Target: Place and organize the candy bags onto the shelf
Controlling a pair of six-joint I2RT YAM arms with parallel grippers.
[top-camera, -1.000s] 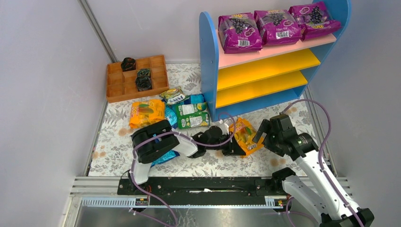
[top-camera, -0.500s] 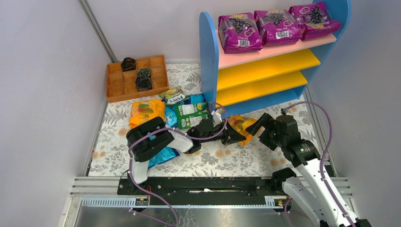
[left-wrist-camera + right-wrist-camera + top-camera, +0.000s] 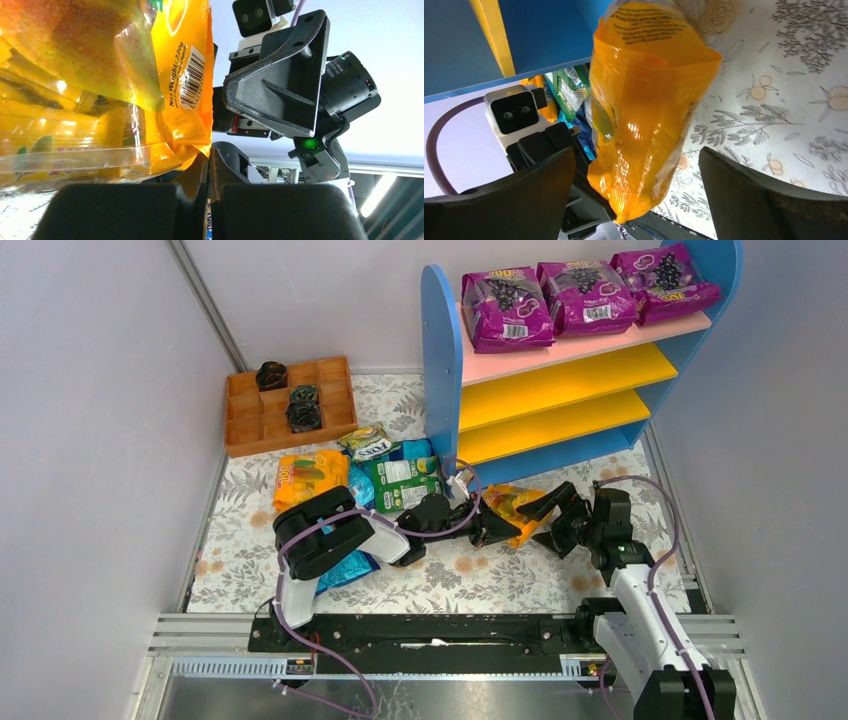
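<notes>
An orange candy bag (image 3: 508, 506) hangs just above the mat in front of the shelf (image 3: 440, 360). My left gripper (image 3: 488, 527) is shut on it, and the left wrist view shows the jaws pinching its lower corner (image 3: 210, 160) with the bag (image 3: 100, 75) spreading up and left. My right gripper (image 3: 553, 514) is open, its fingers either side of the bag's other end. In the right wrist view the bag (image 3: 644, 100) hangs between the wide fingers (image 3: 636, 155) without touching them. More candy bags lie left: orange (image 3: 310, 480), green (image 3: 405, 483), blue (image 3: 345, 568).
Three purple grape bags (image 3: 585, 295) fill the pink top board. The two yellow boards (image 3: 560, 375) below are bare. An orange compartment tray (image 3: 285, 405) holding dark items sits at the back left. The shelf's blue panel (image 3: 549, 35) stands close behind the held bag.
The left gripper has lifted the orange bag up and back towards the shelf. The right arm has dropped lower, and its open fingers have come in around the bag's free end.
</notes>
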